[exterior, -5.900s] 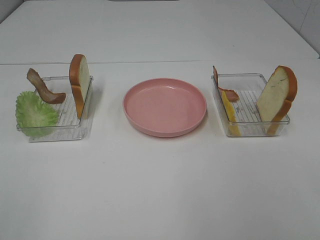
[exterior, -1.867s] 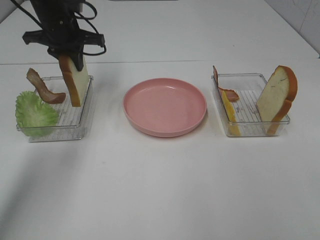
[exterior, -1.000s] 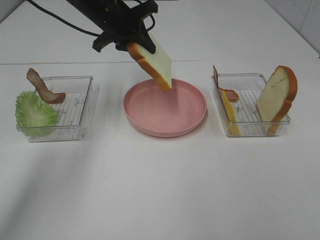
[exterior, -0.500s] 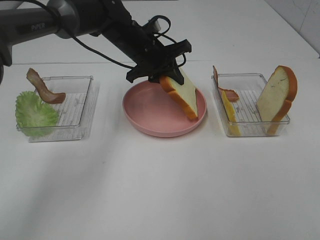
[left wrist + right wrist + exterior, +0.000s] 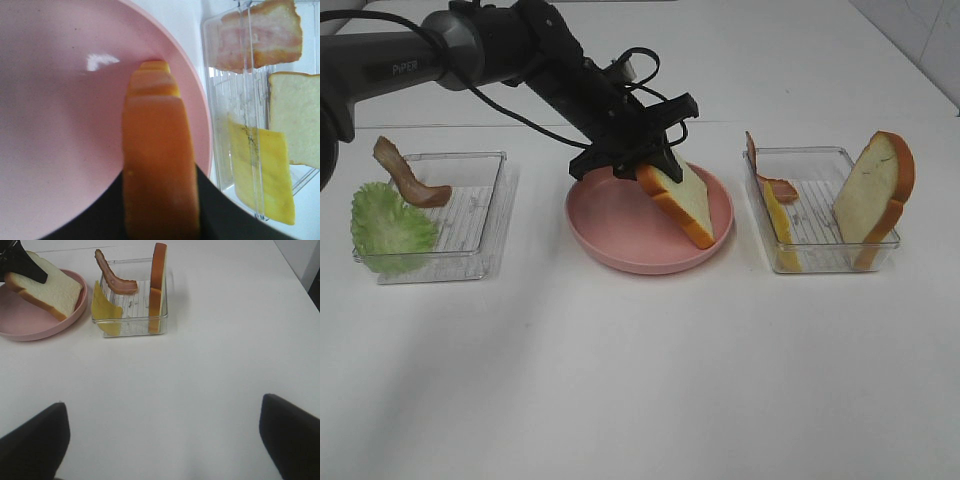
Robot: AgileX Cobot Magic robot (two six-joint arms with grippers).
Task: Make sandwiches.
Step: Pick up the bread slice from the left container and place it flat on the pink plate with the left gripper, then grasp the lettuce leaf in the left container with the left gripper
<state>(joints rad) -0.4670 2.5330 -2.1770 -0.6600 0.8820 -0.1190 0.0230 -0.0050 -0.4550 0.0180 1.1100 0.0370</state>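
Observation:
My left gripper (image 5: pixel 642 163) is shut on a white bread slice (image 5: pixel 682 197) with an orange-brown crust. The slice hangs tilted over the pink plate (image 5: pixel 610 228), its low corner at the plate's right side. The left wrist view shows the crust edge (image 5: pixel 157 165) end-on above the plate (image 5: pixel 50 125). A second bread slice (image 5: pixel 875 195), a yellow cheese slice (image 5: pixel 780 228) and a bacon strip (image 5: pixel 765 172) stand in the right tray (image 5: pixel 820 258). Lettuce (image 5: pixel 388 222) and another bacon strip (image 5: pixel 408 175) sit in the left tray (image 5: pixel 470 218). My right gripper (image 5: pixel 162 405) is open over bare table, empty.
The black left arm (image 5: pixel 490 45) reaches from the back left across the table to the plate. In the right wrist view the right tray (image 5: pixel 131 326) lies far ahead of the gripper, beside the plate (image 5: pixel 30 330). White tabletop spreads in front of the trays.
My left gripper took the bread slice from the left tray, carried it right and lowered it onto the pink plate. In the last half second it sank slightly. The right tray is unchanged.

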